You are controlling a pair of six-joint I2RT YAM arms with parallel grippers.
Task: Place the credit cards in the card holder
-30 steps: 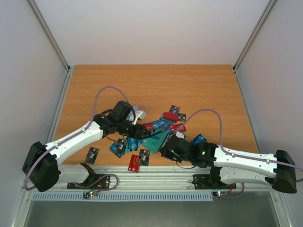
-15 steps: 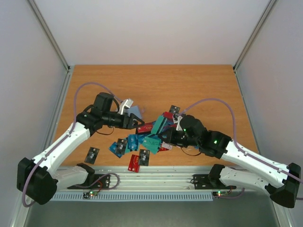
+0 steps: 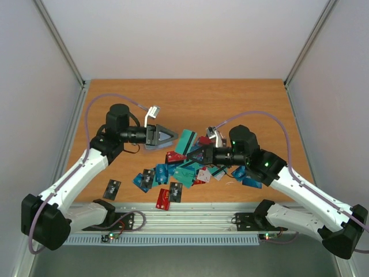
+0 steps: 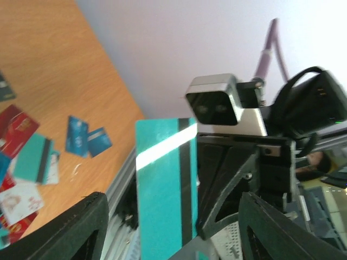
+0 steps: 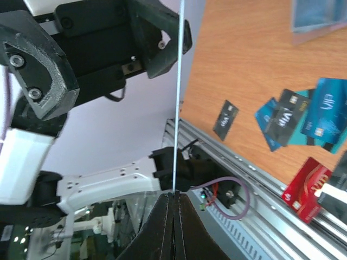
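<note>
Right gripper (image 5: 173,196) pinches a thin teal plastic card with dark stripe (image 4: 162,189) upright at mid-frame, facing my left gripper (image 3: 172,137), whose jaws are spread, likely for a handover. The bluish flat card holder (image 5: 320,19) lies on the table in the right wrist view's upper right.

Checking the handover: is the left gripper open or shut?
Open: the left gripper has fingers apart, clear gaps either side of the teal card.

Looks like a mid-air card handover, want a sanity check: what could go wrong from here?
1. The right gripper pinches the teal card by one end only, so the open left gripper closing on it could twist it loose.
2. If the right one lets go before the left one has closed, the card likely falls among the loose cards on the table.
</note>
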